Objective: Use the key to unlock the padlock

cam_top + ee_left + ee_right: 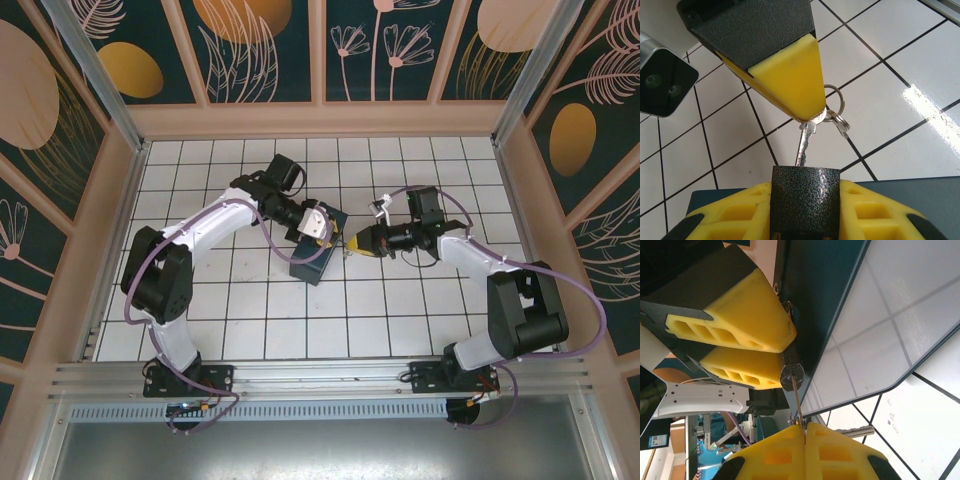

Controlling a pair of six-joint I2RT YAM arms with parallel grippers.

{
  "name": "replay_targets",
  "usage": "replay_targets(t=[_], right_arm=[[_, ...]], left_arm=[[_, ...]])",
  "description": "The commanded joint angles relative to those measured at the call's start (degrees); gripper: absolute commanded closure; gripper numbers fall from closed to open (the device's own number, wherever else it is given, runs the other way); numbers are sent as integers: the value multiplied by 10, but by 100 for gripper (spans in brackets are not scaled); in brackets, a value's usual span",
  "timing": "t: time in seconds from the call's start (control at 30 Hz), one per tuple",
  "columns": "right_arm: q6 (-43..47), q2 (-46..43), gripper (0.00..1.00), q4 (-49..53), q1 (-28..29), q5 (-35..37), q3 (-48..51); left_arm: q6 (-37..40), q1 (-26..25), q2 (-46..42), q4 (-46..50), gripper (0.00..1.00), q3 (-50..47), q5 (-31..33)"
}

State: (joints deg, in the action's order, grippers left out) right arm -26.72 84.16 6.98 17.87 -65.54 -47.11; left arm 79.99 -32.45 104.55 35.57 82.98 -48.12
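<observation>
White gridded tiles [400,320] inside floral walls [250,40] underlie left gripper [805,192] clamping padlock [806,215], right gripper [805,435] pinching key [803,142].

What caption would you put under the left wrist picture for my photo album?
The left fingers grip the dark padlock while the right fingers hold the small key with its tip against it.

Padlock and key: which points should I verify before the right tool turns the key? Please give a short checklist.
1. Left tool shut on the padlock: ok.
2. Right tool shut on the key: ok.
3. Key blade reaches the padlock's end face: ok.
4. Key roughly in line with the padlock body: ok.
5. Key pushed fully in: cannot tell.
6. Padlock already unlocked: cannot tell.
</observation>
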Motion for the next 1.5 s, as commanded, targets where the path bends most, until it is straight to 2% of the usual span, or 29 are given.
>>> replay_targets(t=[0.0, 0.07, 0.33, 0.63, 0.77, 0.93, 1.1, 1.27, 1.37, 1.47], right_arm=[[42, -15, 100, -27, 17, 22, -23], [59, -5, 100, -3, 23, 27, -40], [24, 1, 100, -50, 33, -6, -17], [30, 1, 100, -59, 35, -9, -3], [29, -1, 100, -67, 11, -19, 11], [59, -1, 100, -27, 1, -25, 7], [87, -3, 100, -8, 7, -52, 11], [120, -19, 100, 24, 19, -92, 22], [166, -35, 100, 107, 23, -82, 20], [153, -65, 100, 125, 24, -72, 39]], left_arm=[[18, -14, 6, 18, 81, 20, -71], [17, -13, 7, 18, 81, 19, -73], [-29, -14, -12, -49, 82, -11, -69], [-28, -9, -10, -45, 82, -10, -114], [-11, -9, -12, -27, 81, -14, -103], [-11, -1, -9, -24, 81, -13, -77], [33, 5, 9, 50, 80, 26, -96], [85, 5, 17, 118, 77, 55, -86], [144, 5, 38, 215, 76, 100, -93], [169, 5, 43, 239, 75, 117, -98]])
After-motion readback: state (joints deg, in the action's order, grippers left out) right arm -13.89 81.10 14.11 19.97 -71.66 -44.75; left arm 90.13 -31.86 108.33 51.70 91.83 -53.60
